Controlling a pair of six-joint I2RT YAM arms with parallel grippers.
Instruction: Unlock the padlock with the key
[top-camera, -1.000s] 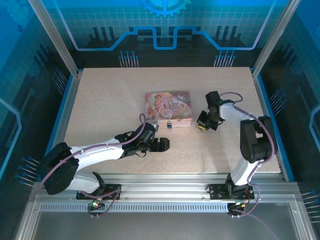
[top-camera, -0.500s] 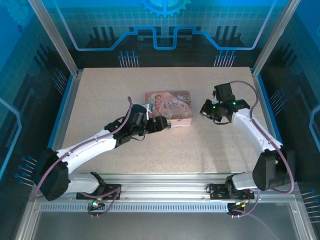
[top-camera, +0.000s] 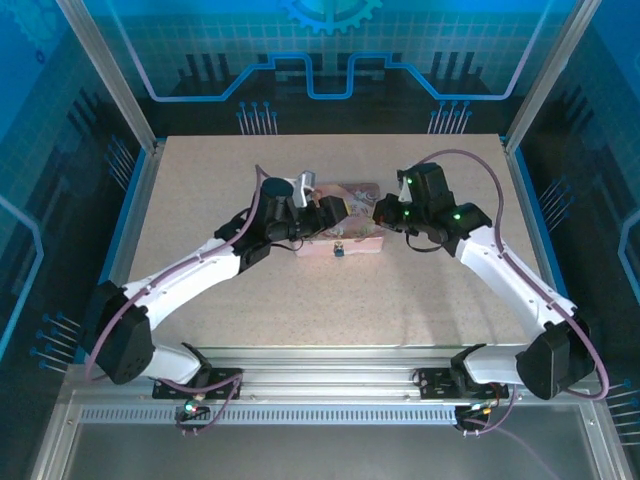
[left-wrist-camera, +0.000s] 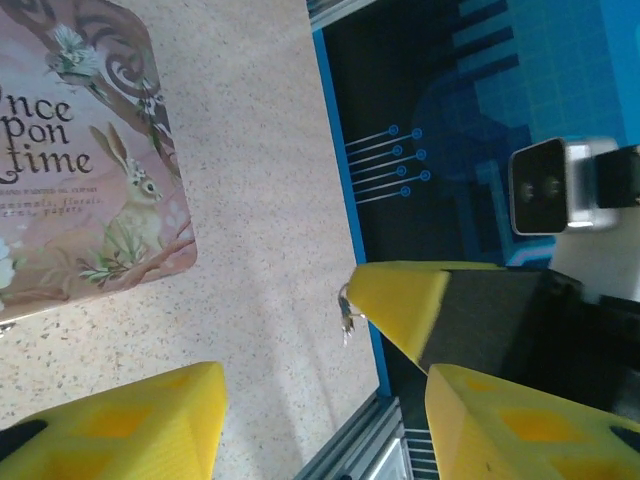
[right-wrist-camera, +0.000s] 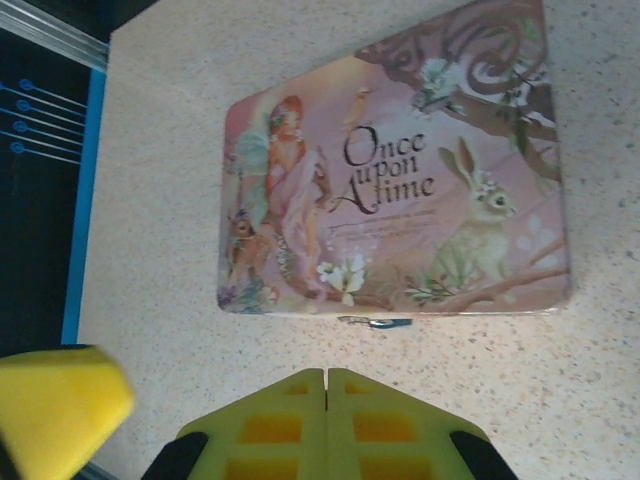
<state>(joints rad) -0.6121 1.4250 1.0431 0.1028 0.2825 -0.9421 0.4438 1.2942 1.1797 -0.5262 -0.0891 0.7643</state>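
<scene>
Fingers (left-wrist-camera: 130, 420) on your left gripper (left-wrist-camera: 325, 385) are spread wide with nothing between them, hanging near the rabbit end of the pink tin (right-wrist-camera: 390, 180). Your right gripper (right-wrist-camera: 326, 375) has its fingers pressed tight together. In the left wrist view a tiny thin bit of metal, which looks like the key (left-wrist-camera: 347, 314), pokes out of its tip. The padlock (right-wrist-camera: 378, 322) hangs from the clasp, roughly mid-table, on the tin's near long side. Both grippers sit close together over the tin.
</scene>
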